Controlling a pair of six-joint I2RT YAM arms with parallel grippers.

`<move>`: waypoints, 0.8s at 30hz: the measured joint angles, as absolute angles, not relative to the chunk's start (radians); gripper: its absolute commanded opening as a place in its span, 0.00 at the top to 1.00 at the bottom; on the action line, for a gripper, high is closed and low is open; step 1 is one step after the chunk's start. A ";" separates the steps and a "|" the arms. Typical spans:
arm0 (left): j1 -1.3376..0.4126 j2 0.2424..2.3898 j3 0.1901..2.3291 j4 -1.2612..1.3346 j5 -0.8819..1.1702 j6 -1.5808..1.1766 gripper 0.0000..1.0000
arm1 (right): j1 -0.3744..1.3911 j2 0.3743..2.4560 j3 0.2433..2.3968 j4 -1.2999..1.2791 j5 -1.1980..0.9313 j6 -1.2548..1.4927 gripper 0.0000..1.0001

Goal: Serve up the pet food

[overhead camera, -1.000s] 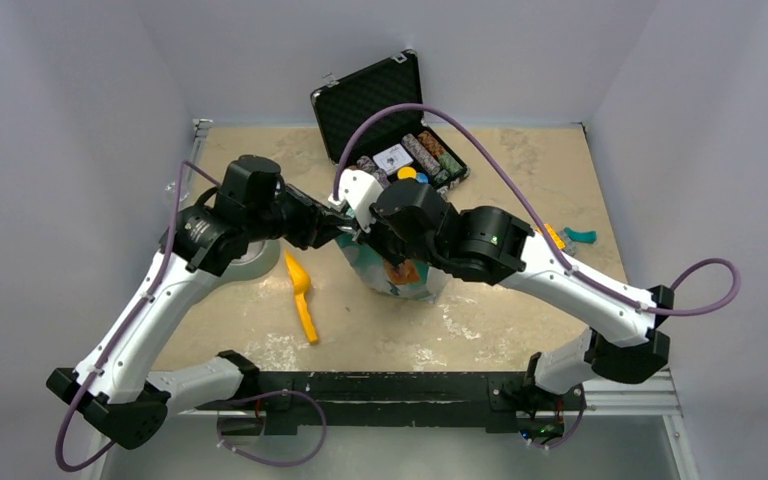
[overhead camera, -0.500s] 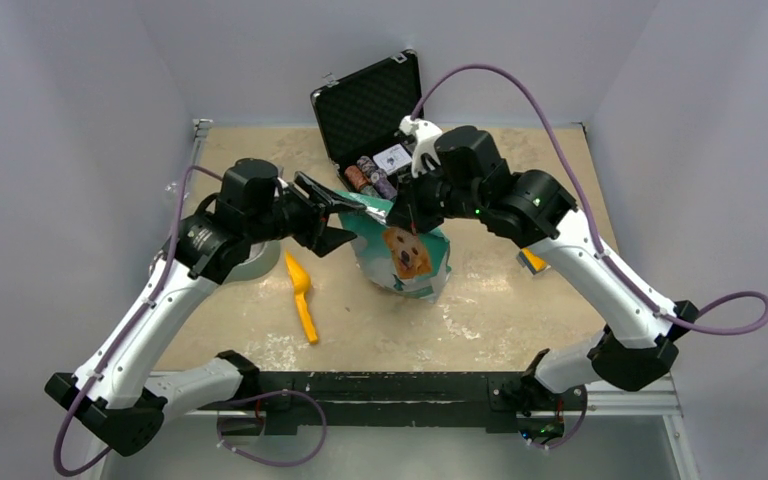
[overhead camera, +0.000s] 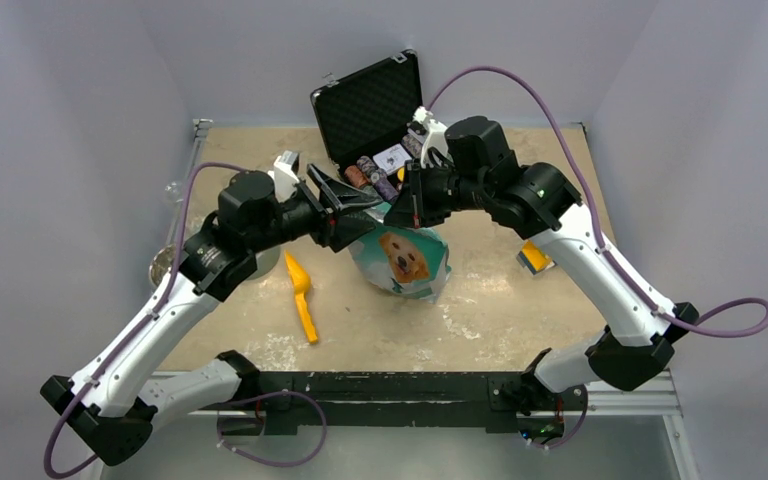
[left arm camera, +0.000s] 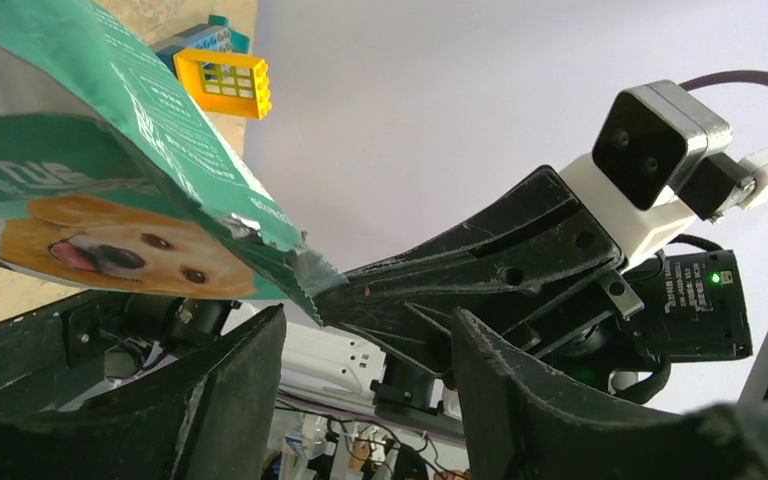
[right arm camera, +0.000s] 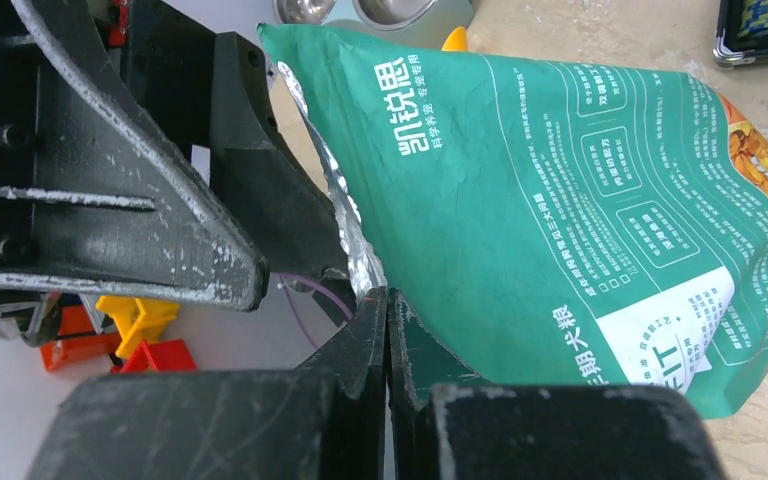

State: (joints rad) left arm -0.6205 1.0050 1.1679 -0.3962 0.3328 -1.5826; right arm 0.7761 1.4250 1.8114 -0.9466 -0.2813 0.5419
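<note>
Since a second ago the left gripper point(overhead camera: 345, 205) has been sprung open and is now closing again at the pouch's top edge. Nearest lies the scoop point(overhead camera: 303, 295), just beside the pouch, which stands at mid-table. Its torn top corner is pinched by the right gripper point(right arm camera: 387, 300). No kibble is seen; presumably it is inside. The opposite lip should be regripped and the mouth spread gently.
</note>
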 measured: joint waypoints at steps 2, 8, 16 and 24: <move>-0.626 0.999 1.168 -0.402 0.331 -1.579 0.45 | 0.776 1.428 1.811 -0.947 -0.284 0.546 1.00; -0.638 0.880 1.146 -0.500 0.245 -1.590 0.41 | 0.776 1.430 1.811 -0.944 -0.285 0.551 1.00; -0.638 0.891 1.139 -0.456 0.224 -1.647 0.50 | 0.776 1.430 1.811 -0.943 -0.284 0.550 1.00; -0.638 0.987 1.141 -0.467 0.231 -1.659 0.70 | 0.776 1.430 1.805 -0.933 -0.284 0.551 1.00</move>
